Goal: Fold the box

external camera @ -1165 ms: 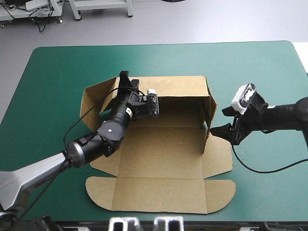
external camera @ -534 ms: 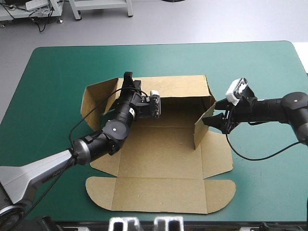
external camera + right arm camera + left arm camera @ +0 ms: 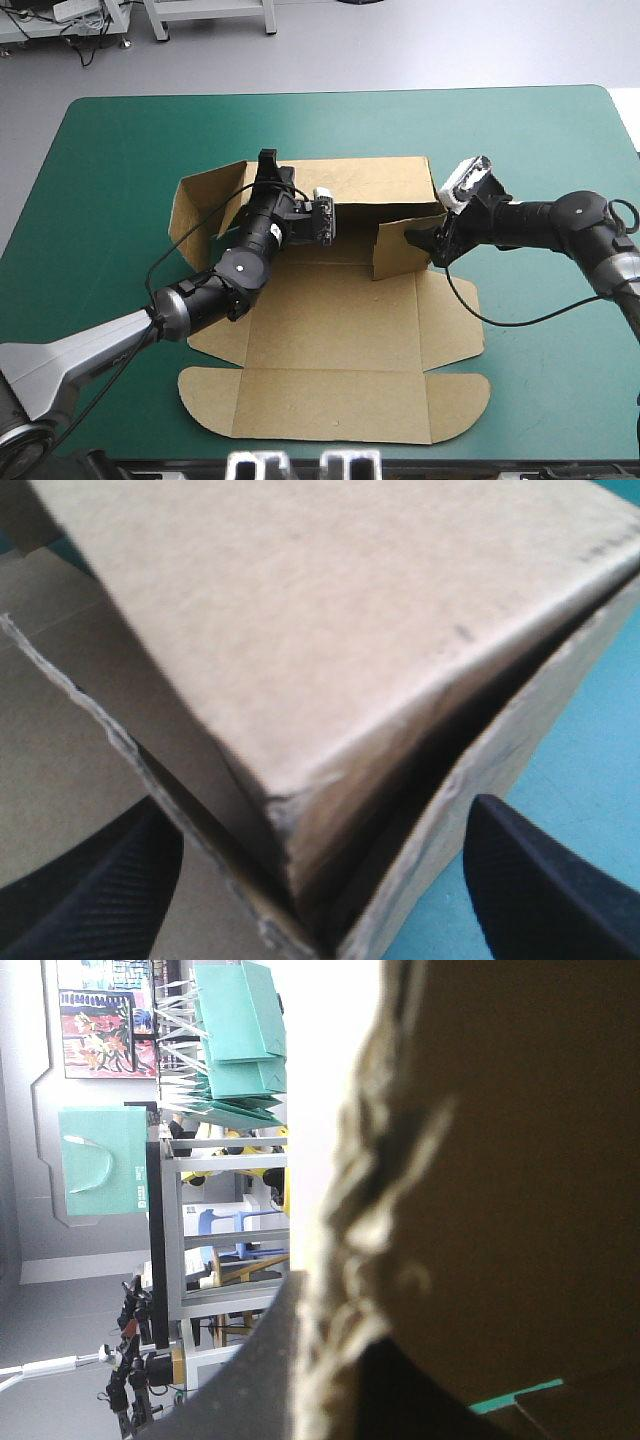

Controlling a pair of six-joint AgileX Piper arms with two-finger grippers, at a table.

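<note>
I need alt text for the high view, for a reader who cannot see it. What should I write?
A partly folded brown box lies on a teal-green table, its back wall raised. The left gripper grips that wall's left end; the open right gripper straddles the right flap, folded inward.

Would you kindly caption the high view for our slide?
Open right gripper at the folded-in side flap of the box; left gripper at its raised back wall.

A table with a teal-green cover (image 3: 120, 150) stands on a pale grey floor (image 3: 400, 50). Beyond its far edge stand the white legs of a metal frame (image 3: 205, 15), with dark cables (image 3: 90, 45) nearby. The light is even.
</note>
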